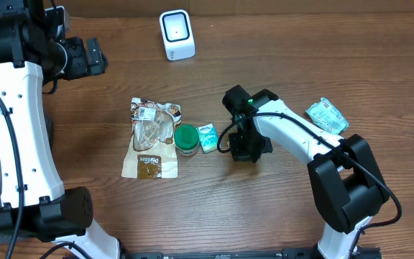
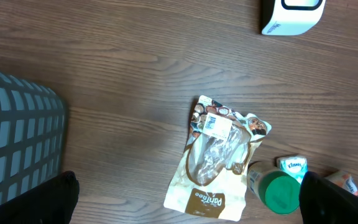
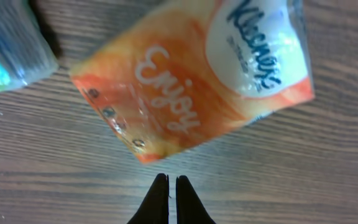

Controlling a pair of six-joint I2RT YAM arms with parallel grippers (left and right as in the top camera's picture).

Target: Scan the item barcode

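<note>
The white barcode scanner (image 1: 176,34) stands at the table's back edge. A brown snack pouch (image 1: 149,137), a green-lidded jar (image 1: 186,139) and a small teal tissue pack (image 1: 207,137) lie mid-table. My right gripper (image 3: 171,180) is shut and empty, its tips just short of an orange Kleenex pack (image 3: 191,81) lying flat on the wood. From overhead the right gripper (image 1: 249,147) hides that pack. My left gripper (image 2: 188,190) is open, high over the pouch (image 2: 216,155), and sits at the back left in the overhead view (image 1: 95,59).
A blue-green tissue pack (image 1: 327,115) lies at the right, behind the right arm. A grey mesh basket (image 2: 17,143) shows at the left edge of the left wrist view. The pouch carries a white label (image 2: 216,124) near its top.
</note>
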